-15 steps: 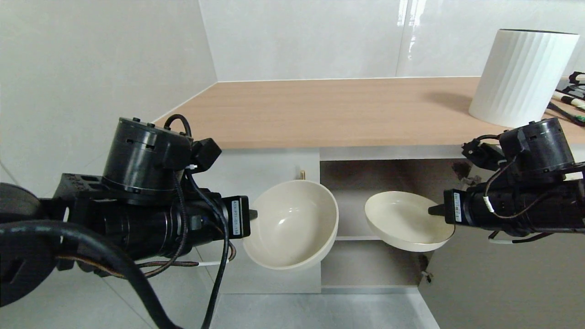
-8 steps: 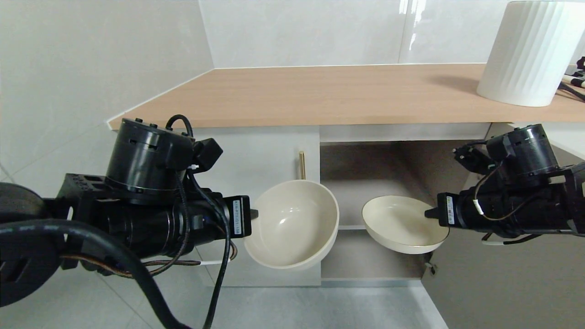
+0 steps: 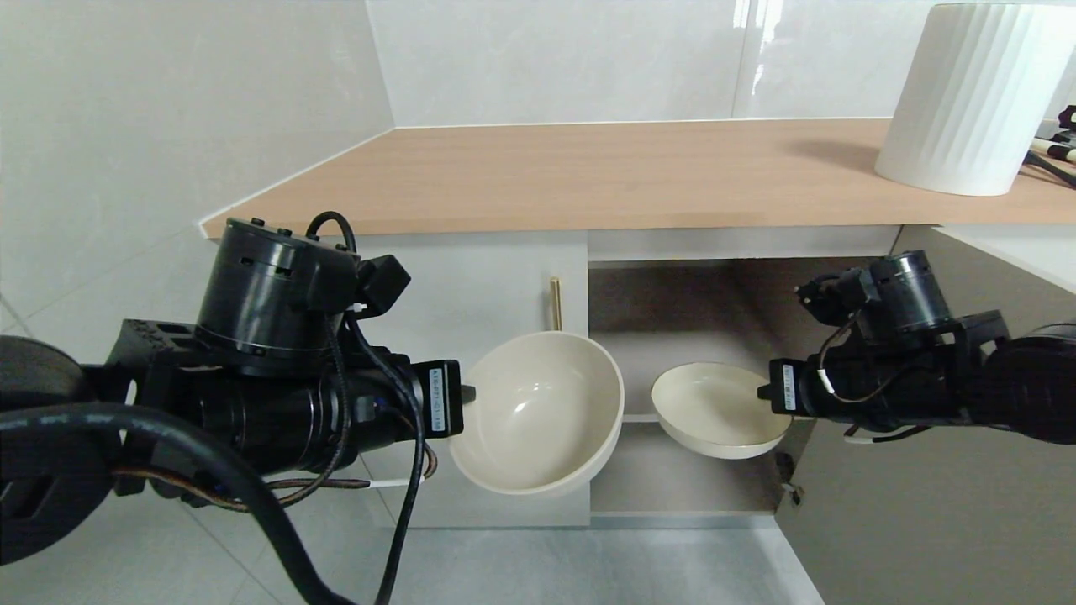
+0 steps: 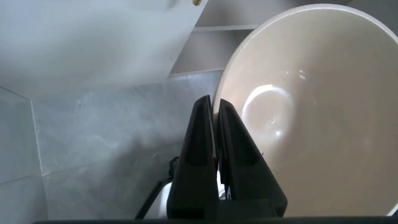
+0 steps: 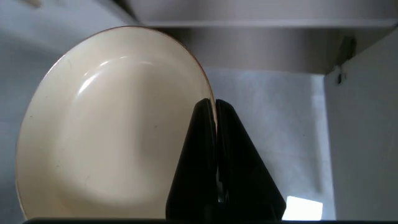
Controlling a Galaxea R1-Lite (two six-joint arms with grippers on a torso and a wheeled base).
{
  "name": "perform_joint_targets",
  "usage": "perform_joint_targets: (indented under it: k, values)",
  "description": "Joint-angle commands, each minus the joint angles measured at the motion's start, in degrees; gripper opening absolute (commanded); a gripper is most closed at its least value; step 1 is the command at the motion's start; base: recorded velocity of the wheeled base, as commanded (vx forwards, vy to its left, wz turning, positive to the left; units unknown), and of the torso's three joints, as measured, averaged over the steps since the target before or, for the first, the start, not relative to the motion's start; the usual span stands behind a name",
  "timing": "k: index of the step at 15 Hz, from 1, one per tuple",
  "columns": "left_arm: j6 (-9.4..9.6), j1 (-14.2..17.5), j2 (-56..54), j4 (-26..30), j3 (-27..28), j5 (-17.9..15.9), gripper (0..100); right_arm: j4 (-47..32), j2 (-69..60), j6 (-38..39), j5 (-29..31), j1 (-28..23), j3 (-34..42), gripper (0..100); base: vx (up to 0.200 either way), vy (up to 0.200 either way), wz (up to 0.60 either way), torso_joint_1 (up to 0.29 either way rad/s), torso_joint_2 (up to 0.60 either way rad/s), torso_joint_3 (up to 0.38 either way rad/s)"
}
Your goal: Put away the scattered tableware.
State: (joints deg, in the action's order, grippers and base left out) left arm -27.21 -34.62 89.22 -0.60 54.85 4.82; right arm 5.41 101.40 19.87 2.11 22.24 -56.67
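Note:
My left gripper (image 3: 467, 393) is shut on the rim of a deep cream bowl (image 3: 538, 412), held tilted in front of the closed cabinet door. The left wrist view has the same bowl (image 4: 311, 112) with my left gripper (image 4: 216, 109) pinching its rim. My right gripper (image 3: 763, 391) is shut on the rim of a shallower cream bowl (image 3: 714, 407), which hangs at the mouth of the open cabinet, level with its inner shelf (image 3: 640, 417). From the right wrist, that bowl (image 5: 112, 124) sits beside my right gripper (image 5: 214, 109), clamped on its edge.
A wooden countertop (image 3: 605, 176) runs above the cabinet, with a tall ribbed white container (image 3: 975, 97) at its right end. The left cabinet door (image 3: 496, 294) is closed, with a brass handle (image 3: 555, 302). The right door (image 3: 925, 504) stands open beside my right arm. Grey tiled floor lies below.
My right arm has carried the shallow bowl forward and left, toward the open cabinet. The left arm and its bowl have stayed put. The head camera dropped lower at first.

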Motion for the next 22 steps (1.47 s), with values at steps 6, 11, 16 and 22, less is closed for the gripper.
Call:
perform_joint_targets:
  k: [6,11,16,22]
  values:
    - [-0.04,0.0,0.2,0.0,0.0,0.1,0,6.1,27.0,5.4,9.5,-0.8,-16.0,0,0.000,0.000,0.00,0.000,0.00,0.000]
    - [-0.04,0.0,0.4,0.0,-0.1,0.2,0,5.9,35.8,8.4,14.8,-1.8,-25.7,0,0.000,0.000,0.00,0.000,0.00,0.000]
    - [-0.04,0.0,0.4,0.1,-0.3,0.2,0,6.0,41.9,8.3,22.4,-3.6,-32.4,0,0.000,0.000,0.00,0.000,0.00,0.000]
    - [-0.04,0.0,0.4,0.1,-0.3,0.2,0,5.8,46.9,8.3,26.0,-5.8,-39.3,0,0.000,0.000,0.00,0.000,0.00,0.000]
